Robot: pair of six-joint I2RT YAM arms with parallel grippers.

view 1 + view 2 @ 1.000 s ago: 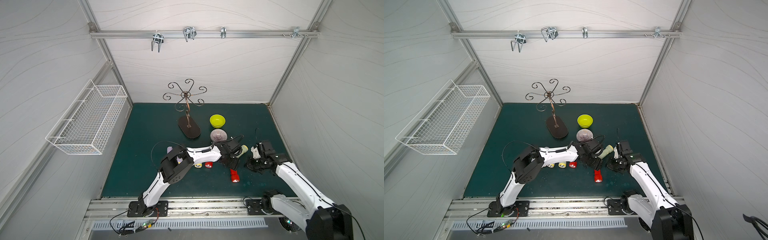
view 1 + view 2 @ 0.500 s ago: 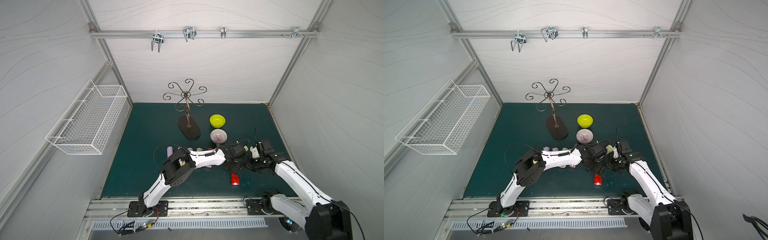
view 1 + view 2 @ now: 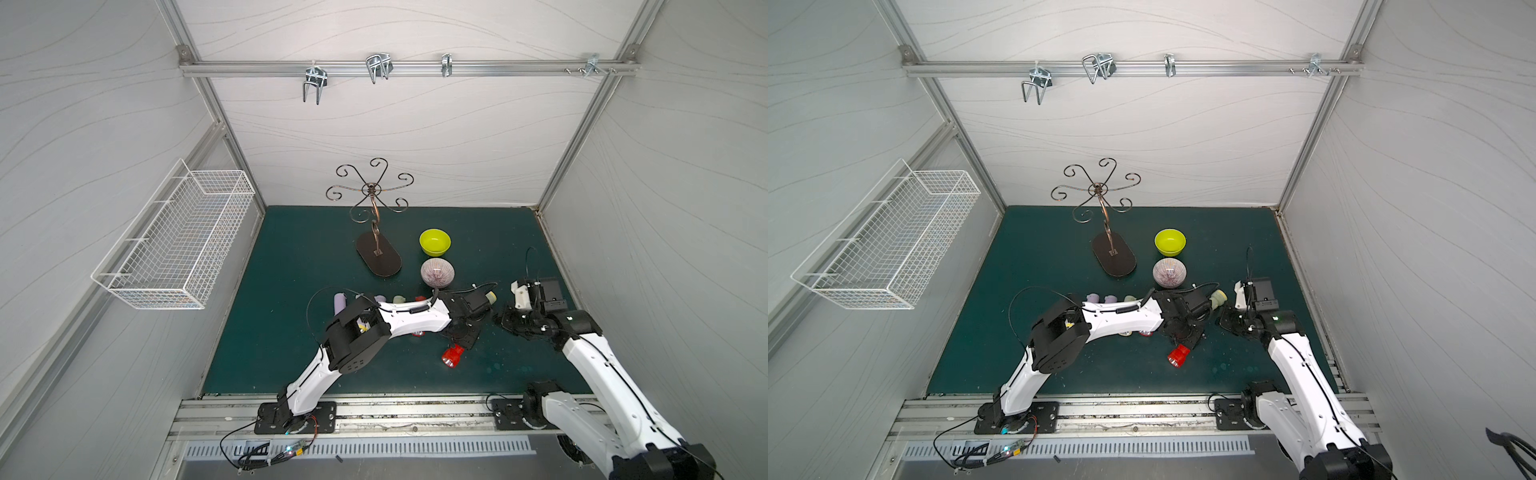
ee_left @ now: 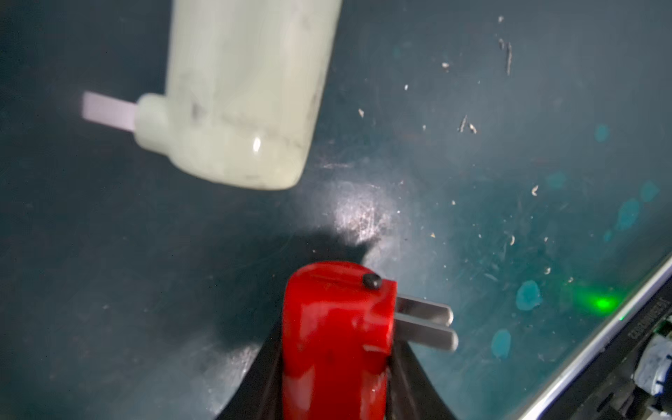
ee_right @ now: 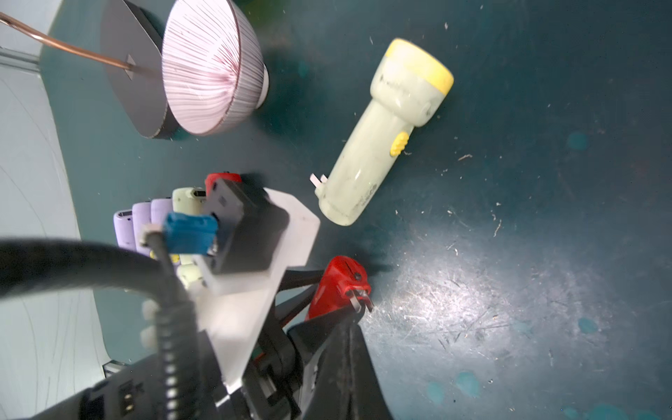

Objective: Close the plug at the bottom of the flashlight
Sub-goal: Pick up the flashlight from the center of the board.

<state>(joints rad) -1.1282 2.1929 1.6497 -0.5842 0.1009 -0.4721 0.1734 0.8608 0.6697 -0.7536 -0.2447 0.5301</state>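
My left gripper (image 4: pixel 336 340) grips the red flashlight (image 4: pixel 327 312) narrowly, lower centre; its two plug prongs (image 4: pixel 425 322) jut out unfolded, my closed right gripper (image 5: pixel 353 322) just beside them.

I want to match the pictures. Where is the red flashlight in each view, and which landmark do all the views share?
Top view: the red flashlight lies on the green mat, toward its front edge.
Top view: same spot.
Left wrist: close up, plug prongs unfolded.
Right wrist: mid-distance, prongs also visible.
Shared landmark: the pale green flashlight, lying just beyond the red one in every view.
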